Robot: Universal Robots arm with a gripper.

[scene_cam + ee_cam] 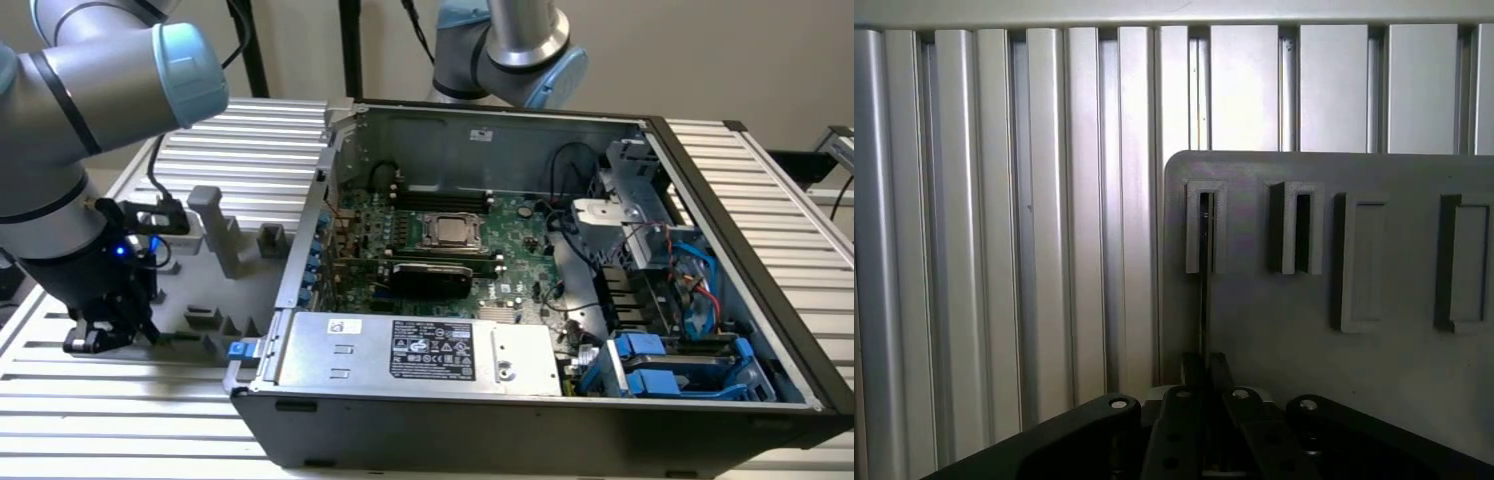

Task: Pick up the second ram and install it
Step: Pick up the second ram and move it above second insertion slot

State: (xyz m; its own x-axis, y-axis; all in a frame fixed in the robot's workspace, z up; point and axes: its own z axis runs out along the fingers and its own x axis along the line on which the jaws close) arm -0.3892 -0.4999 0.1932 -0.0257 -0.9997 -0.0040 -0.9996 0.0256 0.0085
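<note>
off to the exterior view's left, my gripper (100,338) sits low over the fixture plate (180,340). on the wrist view its fingers (1220,375) look clenched on the second ram (1204,300), edge-on in a slot block (1192,228): pickup step, i judge; lifting calls for a straight pull.

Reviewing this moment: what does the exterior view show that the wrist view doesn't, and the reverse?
Exterior view adds: the open computer case with its motherboard and power supply, the working arm on that view's left, and a second arm behind the case.
Wrist view adds: the second ram, seen edge-on, standing in a slot block, with the pincer closed on it.
Shared: the grey fixture plate, the ribbed table, and the pincer low over that plate.
</note>
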